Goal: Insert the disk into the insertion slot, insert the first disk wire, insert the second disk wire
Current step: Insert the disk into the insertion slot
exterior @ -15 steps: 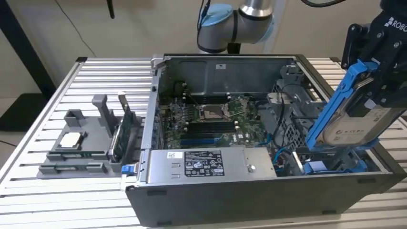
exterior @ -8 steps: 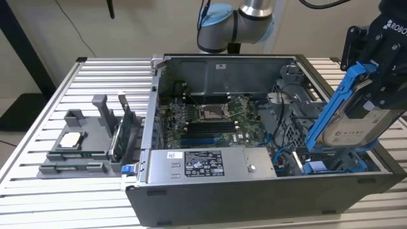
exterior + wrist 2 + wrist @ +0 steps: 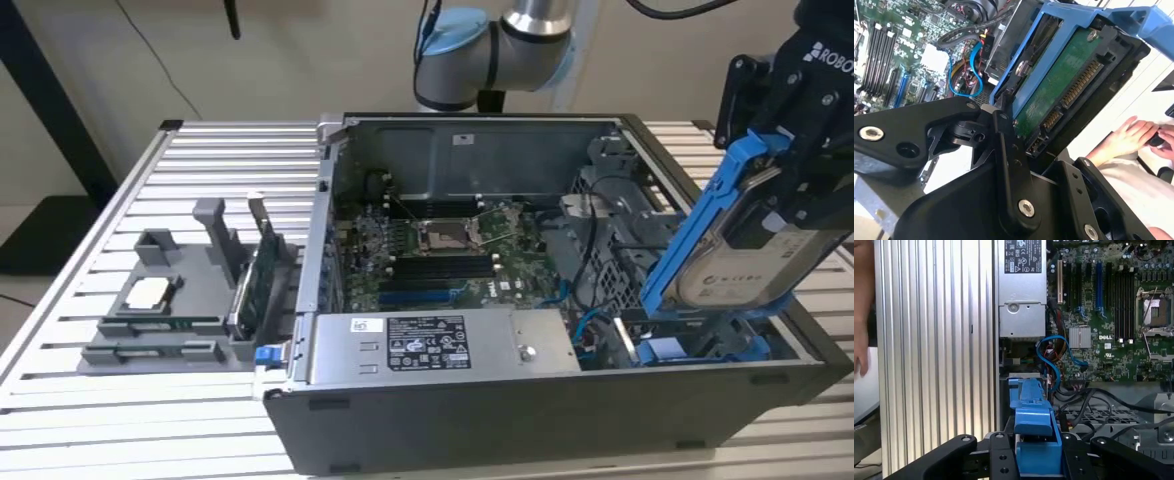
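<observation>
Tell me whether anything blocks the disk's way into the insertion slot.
Nothing visible does. The claw holds the disk tilted, its lower end at the insertion slot; the blue cables lie beside it.

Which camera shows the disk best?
The exterior view: the disk shows nearly whole in its blue carrier, tilted over the case. The second wrist view shows its green board and connectors up close; the first wrist view shows the carrier's blue edge.

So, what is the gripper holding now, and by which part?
The gripper holds the disk by its two flat faces, at the upper end near the connectors.
</observation>
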